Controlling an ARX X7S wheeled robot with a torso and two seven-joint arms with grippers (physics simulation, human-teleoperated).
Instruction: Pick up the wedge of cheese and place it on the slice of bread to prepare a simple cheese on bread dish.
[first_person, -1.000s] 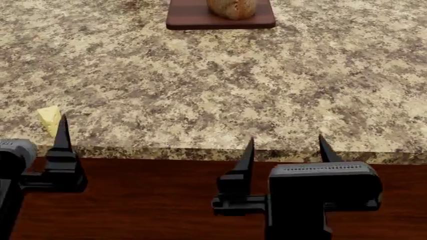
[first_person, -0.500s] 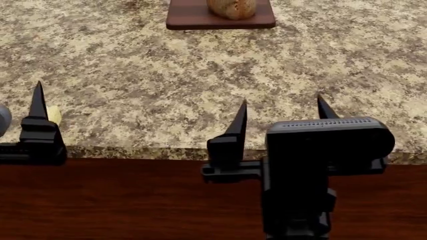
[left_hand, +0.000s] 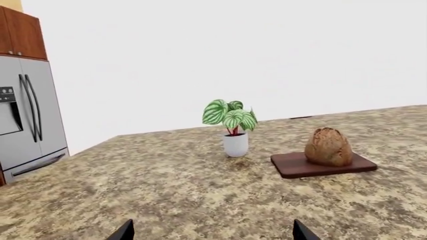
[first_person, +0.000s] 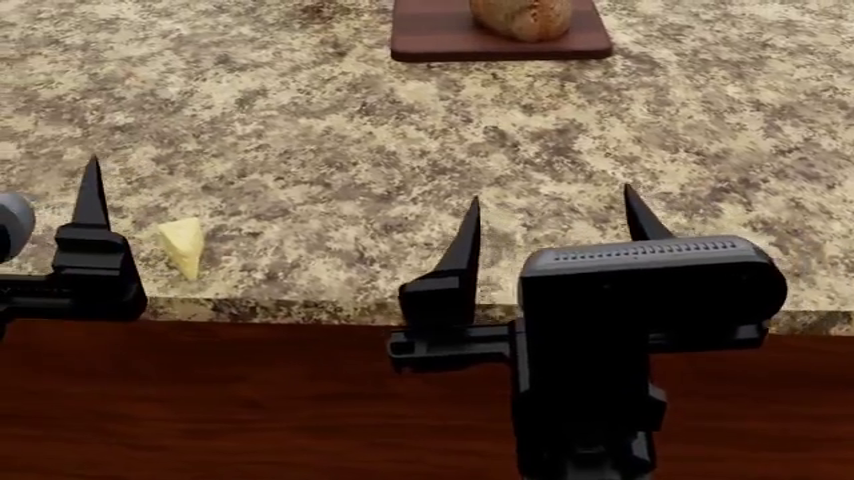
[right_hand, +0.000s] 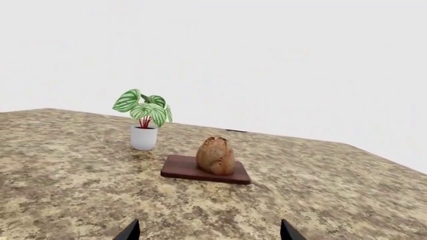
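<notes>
Left end effector (first_person: 40, 215): one black finger tip (first_person: 90, 190) shows in the head view, the other is cut off at the frame edge; left wrist view shows both tips (left_hand: 124, 231) wide apart, so open, holding nothing. It sits over the desk's near edge, toward the near-left corner. Small pale yellow wedge of cheese (first_person: 183, 246) lies on the speckled beige granite desk (first_person: 334, 140) just beside that visible finger, right by the near edge, apart from the finger as far as I can tell. Right end effector (first_person: 551, 228): both pointed fingers spread, open, empty, over the near edge around the middle. Rounded golden-brown crusty slice of bread (first_person: 522, 17) sits on a dark reddish-brown rectangular wooden board (first_person: 454, 38) toward the far side of the desk, well apart from the cheese. White pot with a green striped-leaf plant (left_hand: 233, 126) stands near the board. Steel fridge (left_hand: 25, 120) beyond the desk's end in the left wrist view.
</notes>
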